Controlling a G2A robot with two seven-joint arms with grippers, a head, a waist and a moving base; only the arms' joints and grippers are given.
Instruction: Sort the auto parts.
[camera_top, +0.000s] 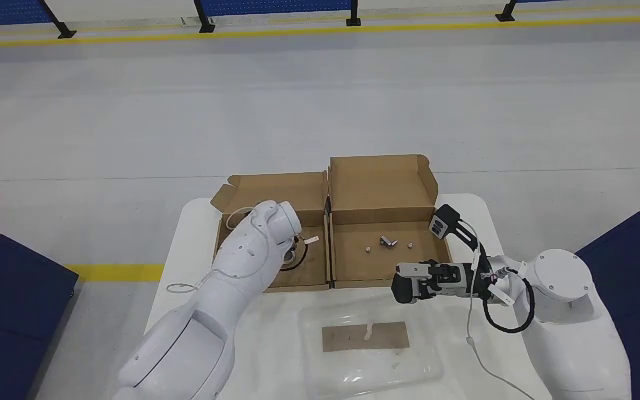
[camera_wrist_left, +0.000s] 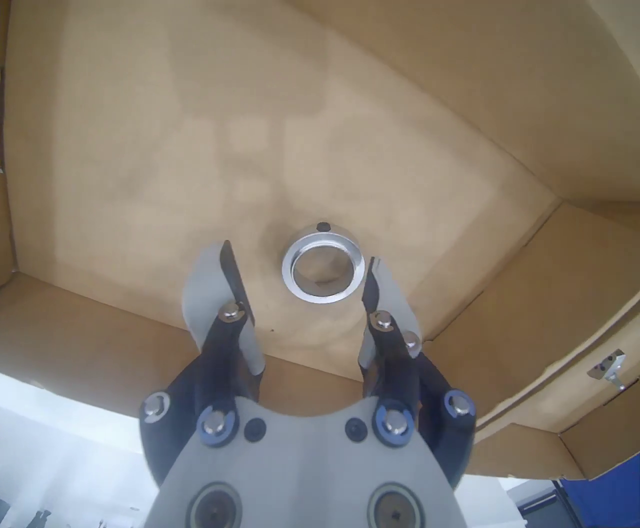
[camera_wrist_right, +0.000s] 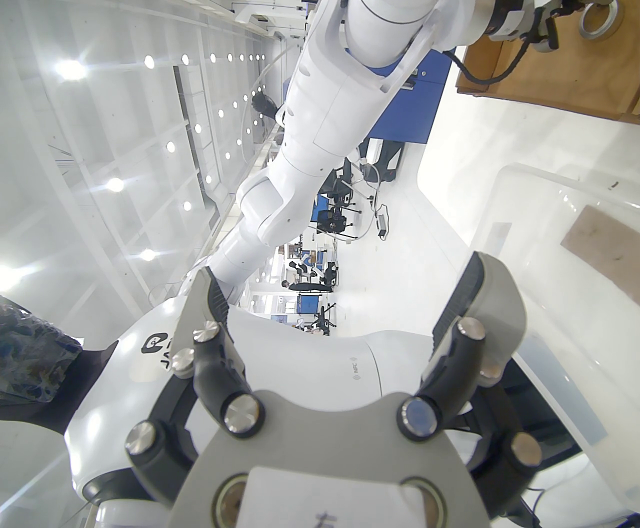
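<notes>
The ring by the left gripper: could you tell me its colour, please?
Shiny silver metal ring, clearest in the left wrist view.

Showing one white label (camera_wrist_right: 327, 497) at the bottom centre of the right wrist view, sitting on the base of the right gripper (camera_wrist_right: 340, 272). Carrying a dark handwritten stroke, being cut off by the frame edge and not resolving into a readable character. Offering nothing readable in the top and left wrist views.
</notes>
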